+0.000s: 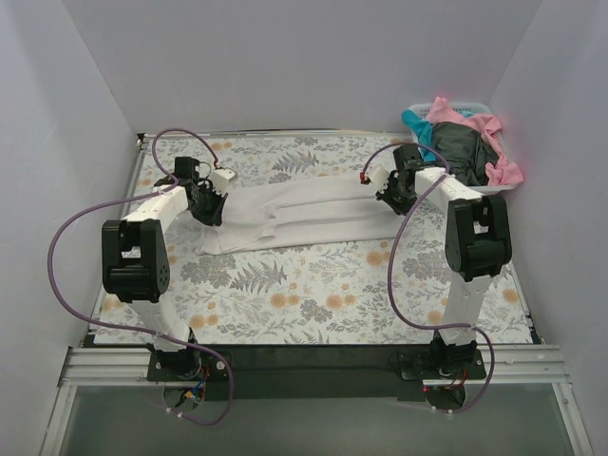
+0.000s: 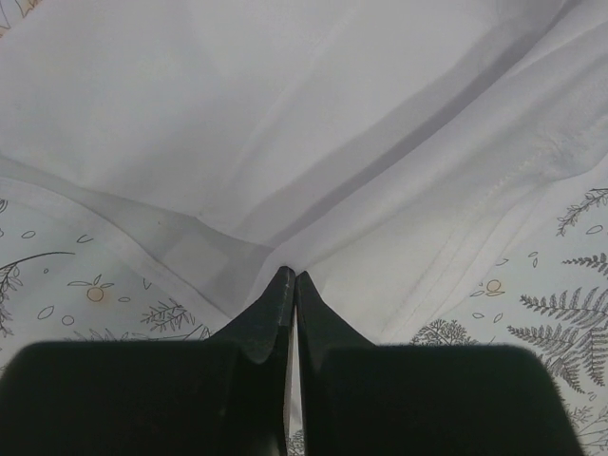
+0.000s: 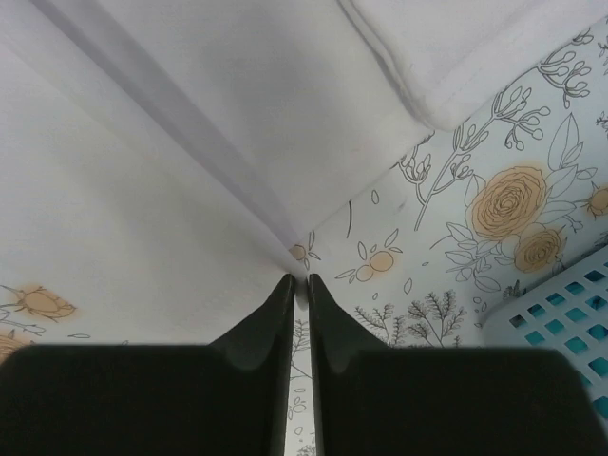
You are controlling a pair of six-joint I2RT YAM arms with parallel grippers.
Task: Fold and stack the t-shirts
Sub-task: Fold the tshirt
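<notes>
We pinch the white t-shirt (image 1: pixel 304 211) at both ends.
Our left pincer (image 2: pixel 290 275) and right pincer (image 3: pixel 296 278) each press together on a fold of its cloth; it lies lengthwise across the fern-printed surface (image 1: pixel 313 285).

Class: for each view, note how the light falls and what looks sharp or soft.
Top external: soft, even light, faint shadows under the arms; the white t-shirt shows no glare. Left wrist: the left hand is a dark, soft-edged mass near the lens; grey shadow bands mark the cloth's folds. Right wrist: the right hand is equally dark and soft, the printed sheet crisp.
</notes>
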